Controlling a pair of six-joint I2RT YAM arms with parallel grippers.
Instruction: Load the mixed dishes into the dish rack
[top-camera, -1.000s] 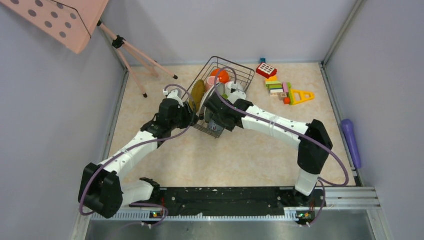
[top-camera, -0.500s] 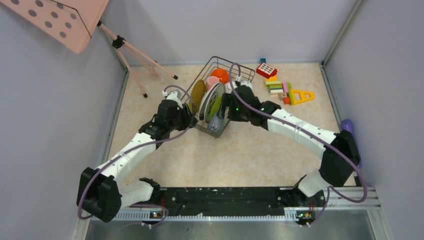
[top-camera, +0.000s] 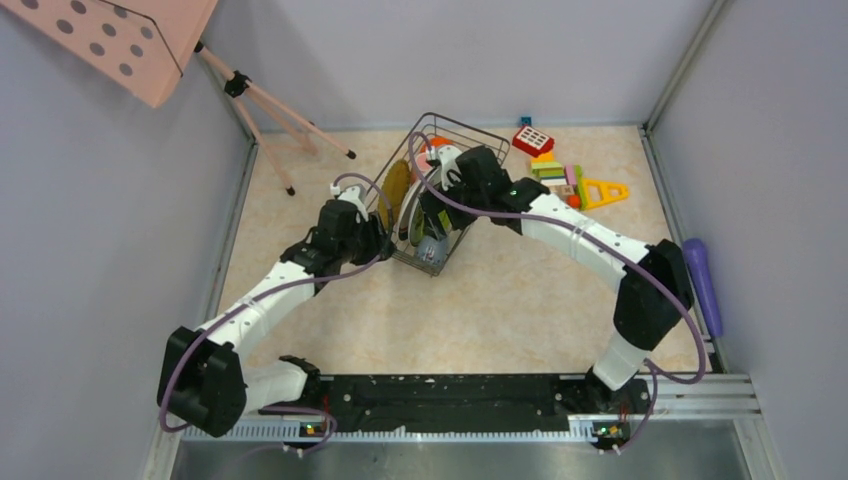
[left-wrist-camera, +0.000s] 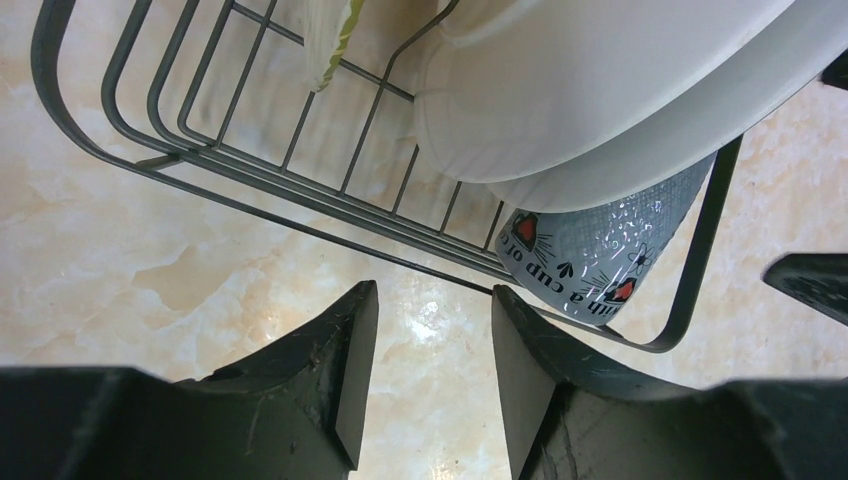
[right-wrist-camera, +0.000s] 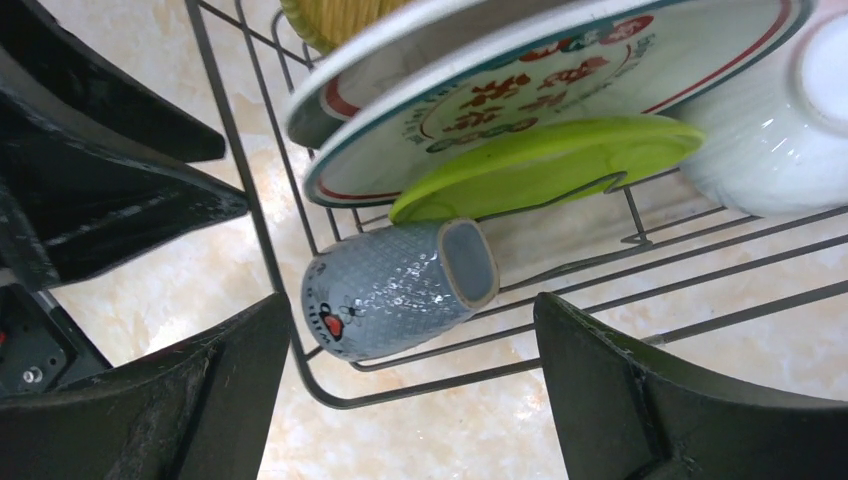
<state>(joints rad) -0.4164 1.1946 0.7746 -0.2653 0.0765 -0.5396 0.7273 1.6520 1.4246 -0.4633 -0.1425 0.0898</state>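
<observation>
Dish rack (top-camera: 478, 132): a dark wire basket at the far middle of the beige marbled worktop (top-camera: 480, 310), set at an angle, with both arms reaching to it.
Pink tripod stand (top-camera: 270, 110): far left, well apart from the rack.
Left pincer (left-wrist-camera: 428, 370): low over the worktop just outside the rack's near wall. Its two fingers are slightly apart and nothing is between them.
Straw mat (top-camera: 395, 190): on edge at the rack's left side, the leftmost of the dishes.
White plate with green-red rim (right-wrist-camera: 560, 70): on edge and tilted, just right of the mat, its printed face in the right wrist view.
Lime-green plate (right-wrist-camera: 540, 160): leans against the face of the white plate, inside the rack.
Grey patterned cup (right-wrist-camera: 390, 285): on its side in the rack's near corner, just below the lime-green plate's edge. It carries small red hearts and black lettering.
Right pincer (right-wrist-camera: 415, 400): above the rack's near corner, fingers spread wide to either side of the grey cup and holding nothing.
Whitish cup (right-wrist-camera: 770, 130): inside the rack, to the right of the plates.
Orange bowl (top-camera: 432, 148): at the rack's far end, partly hidden by the right arm.
Toy blocks (top-camera: 565, 180): on the worktop just right of the rack.
Purple object (top-camera: 703, 285): along the right edge, well apart from everything else.
</observation>
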